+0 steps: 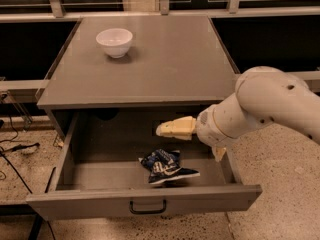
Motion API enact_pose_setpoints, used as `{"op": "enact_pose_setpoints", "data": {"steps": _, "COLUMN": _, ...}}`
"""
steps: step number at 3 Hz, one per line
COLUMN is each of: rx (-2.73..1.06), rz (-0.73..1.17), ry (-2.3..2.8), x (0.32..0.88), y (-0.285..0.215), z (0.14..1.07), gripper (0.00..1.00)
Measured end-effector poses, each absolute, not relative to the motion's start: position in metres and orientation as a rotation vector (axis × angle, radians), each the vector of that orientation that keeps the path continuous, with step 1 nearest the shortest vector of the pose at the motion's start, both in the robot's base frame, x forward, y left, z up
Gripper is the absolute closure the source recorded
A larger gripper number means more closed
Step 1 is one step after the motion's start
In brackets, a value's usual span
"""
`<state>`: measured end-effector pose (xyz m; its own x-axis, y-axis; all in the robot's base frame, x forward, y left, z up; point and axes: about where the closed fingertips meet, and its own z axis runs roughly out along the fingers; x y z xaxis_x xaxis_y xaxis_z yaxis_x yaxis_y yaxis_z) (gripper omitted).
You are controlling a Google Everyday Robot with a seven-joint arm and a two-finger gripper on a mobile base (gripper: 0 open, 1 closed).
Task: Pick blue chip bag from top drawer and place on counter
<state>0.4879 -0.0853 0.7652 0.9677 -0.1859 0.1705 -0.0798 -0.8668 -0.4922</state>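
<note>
Camera view: end effector (172, 128) hangs inside the open top drawer (100, 176), just above blue chip bag (165, 166); it is open. Bag lies crumpled on drawer floor. Judged light, soft, slippery foil: pinch a raised crease. Worktop (165, 64) carries white bowl (114, 41).

There is one gripper (169, 129), held over the inside of the one open top drawer (75, 207) and just under the front edge of the one counter (170, 59). One blue chip bag (165, 167) lies on the drawer floor below the gripper, apart from it. One white bowl (114, 42) stands on the counter, well beyond the gripper and toward the left of the view. One dark handle (147, 207) sits on the drawer front, below the gripper. One arm (260, 106) carries the gripper from the right of the view.
</note>
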Motion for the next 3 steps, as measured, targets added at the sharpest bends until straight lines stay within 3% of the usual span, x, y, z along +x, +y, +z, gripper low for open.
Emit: {"op": "enact_pose_setpoints", "data": {"steps": 3, "rx": -2.679, "rz": -0.241, "ry": 0.085, "x": 0.495, "y": -0.057, "z": 0.699, "gripper": 0.0}}
